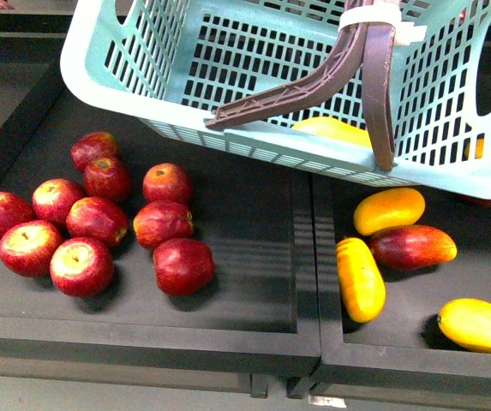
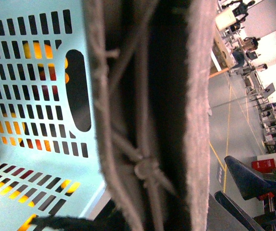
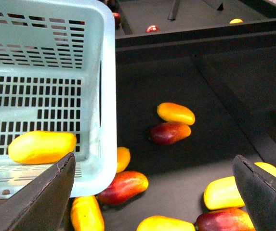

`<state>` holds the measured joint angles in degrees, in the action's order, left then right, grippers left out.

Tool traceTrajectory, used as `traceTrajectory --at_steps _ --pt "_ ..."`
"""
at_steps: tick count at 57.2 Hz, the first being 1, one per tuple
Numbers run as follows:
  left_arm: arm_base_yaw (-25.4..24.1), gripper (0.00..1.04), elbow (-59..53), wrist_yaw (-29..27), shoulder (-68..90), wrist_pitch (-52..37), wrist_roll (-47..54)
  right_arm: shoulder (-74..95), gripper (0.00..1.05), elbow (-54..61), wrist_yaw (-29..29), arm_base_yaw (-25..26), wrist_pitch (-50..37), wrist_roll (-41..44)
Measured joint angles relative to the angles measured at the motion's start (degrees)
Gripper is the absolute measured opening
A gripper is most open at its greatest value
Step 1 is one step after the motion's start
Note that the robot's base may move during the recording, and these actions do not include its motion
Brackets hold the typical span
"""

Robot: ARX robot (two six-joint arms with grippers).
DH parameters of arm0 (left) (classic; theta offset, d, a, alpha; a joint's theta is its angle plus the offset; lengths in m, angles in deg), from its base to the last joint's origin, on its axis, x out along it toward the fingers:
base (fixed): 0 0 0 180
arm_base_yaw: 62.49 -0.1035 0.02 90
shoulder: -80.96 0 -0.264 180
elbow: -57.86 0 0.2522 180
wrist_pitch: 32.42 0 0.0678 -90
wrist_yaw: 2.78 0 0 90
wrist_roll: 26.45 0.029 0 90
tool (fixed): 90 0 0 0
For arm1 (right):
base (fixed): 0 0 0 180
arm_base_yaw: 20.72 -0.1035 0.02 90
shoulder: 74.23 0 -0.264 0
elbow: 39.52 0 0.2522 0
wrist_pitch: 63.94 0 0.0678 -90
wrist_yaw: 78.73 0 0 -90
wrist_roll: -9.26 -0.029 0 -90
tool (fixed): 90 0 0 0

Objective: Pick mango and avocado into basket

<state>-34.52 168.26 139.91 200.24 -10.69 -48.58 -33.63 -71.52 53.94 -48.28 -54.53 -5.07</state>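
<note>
Yellow mango (image 1: 335, 130), apparently, behind basket (image 1: 296, 154) rim

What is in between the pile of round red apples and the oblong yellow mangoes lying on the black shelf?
Only bare black shelf and its raised black divider, which the front view shows.

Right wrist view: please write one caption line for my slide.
Right gripper open over loose mangoes; one yellow mango lies in the turquoise basket.

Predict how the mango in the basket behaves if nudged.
Mango looks smooth and glossy, so probably slippery. Its rounded oblong shape would likely roll sideways on the slotted basket floor. Plump, so probably heavy for its size.
</note>
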Motion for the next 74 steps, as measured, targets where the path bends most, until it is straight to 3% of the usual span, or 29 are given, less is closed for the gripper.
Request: traceTrajectory --at_steps 74 --pt "0.0 0.12 0.0 -0.1 0.1 0.0 0.0 -0.2 0.96 0.0 0.1 -0.2 0.2 -0.7"
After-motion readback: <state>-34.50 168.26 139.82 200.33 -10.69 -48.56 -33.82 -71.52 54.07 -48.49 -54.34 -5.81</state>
